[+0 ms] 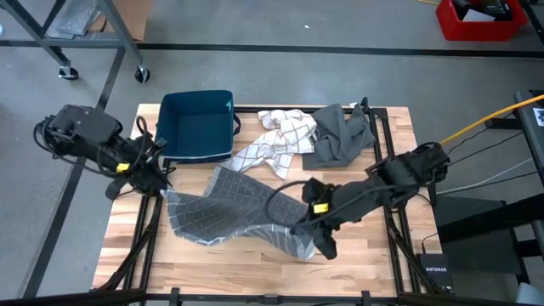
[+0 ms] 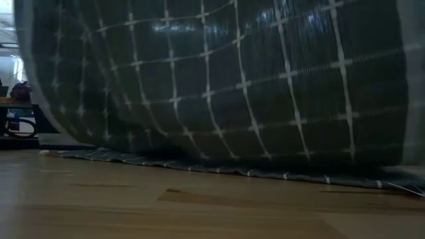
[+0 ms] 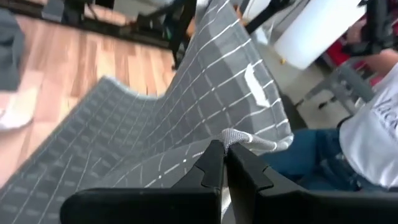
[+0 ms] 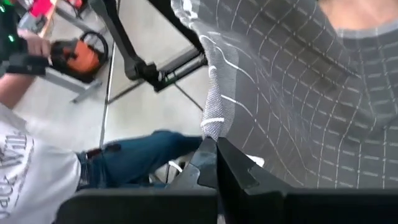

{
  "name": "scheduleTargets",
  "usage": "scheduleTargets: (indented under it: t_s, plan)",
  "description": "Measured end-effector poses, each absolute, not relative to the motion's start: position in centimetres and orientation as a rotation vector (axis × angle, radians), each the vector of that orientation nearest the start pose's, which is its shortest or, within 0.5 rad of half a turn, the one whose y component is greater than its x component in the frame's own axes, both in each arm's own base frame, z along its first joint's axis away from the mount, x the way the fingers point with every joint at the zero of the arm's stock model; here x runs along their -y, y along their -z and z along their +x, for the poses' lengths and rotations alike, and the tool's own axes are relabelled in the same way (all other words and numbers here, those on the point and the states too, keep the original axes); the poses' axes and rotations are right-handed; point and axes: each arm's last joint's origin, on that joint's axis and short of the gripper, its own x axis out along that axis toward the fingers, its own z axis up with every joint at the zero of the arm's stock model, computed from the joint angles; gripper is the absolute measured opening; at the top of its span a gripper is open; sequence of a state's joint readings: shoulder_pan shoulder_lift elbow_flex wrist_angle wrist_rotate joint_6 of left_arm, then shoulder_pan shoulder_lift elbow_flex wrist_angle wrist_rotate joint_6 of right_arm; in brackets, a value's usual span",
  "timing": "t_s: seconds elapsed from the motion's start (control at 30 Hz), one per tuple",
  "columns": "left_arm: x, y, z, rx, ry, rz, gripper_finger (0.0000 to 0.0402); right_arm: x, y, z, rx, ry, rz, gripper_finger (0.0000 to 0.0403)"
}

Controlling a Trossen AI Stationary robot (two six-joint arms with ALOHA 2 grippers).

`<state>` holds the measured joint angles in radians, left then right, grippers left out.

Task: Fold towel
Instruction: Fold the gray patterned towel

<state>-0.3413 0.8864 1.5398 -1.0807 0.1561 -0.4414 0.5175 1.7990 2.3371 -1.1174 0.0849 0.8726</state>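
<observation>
- Left end effector (image 1: 161, 189) pinches the towel's (image 1: 229, 208) left corner; right end effector (image 1: 316, 242) pinches its front-right corner.
- Towel stretches between them, long axis left-right across the counter (image 1: 365, 259).

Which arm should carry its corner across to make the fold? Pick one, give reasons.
Either could; I'd lean left. The left gripper and right gripper each pinch a corner of the grey checked towel. The left corner is lifted clear, with bare table ahead.
</observation>
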Motion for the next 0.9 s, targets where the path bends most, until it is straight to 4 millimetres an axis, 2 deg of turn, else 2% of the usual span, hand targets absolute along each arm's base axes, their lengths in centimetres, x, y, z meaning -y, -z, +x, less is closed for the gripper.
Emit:
scheduleTargets:
  t_s: [0.43,0.6,0.73,0.9]
  plan:
    - [3.6,-44.1,10.4,-0.586,0.236,-0.154,0.0000,-16.3,-46.8,29.7,-0.785,-0.003,0.563,0.0000]
    - [3.1,-43.9,10.7,-0.573,0.076,-0.037,0.0000,-16.0,-45.9,29.4,-0.826,0.082,0.504,0.0000]
    - [2.7,-43.9,10.8,-0.540,-0.097,0.018,0.0000,-15.7,-45.1,29.3,-0.855,0.160,0.447,0.0000]
    - [2.4,-43.7,11.1,-0.545,-0.222,0.058,0.0000,-15.5,-43.6,29.4,-0.893,0.264,0.386,0.0000]
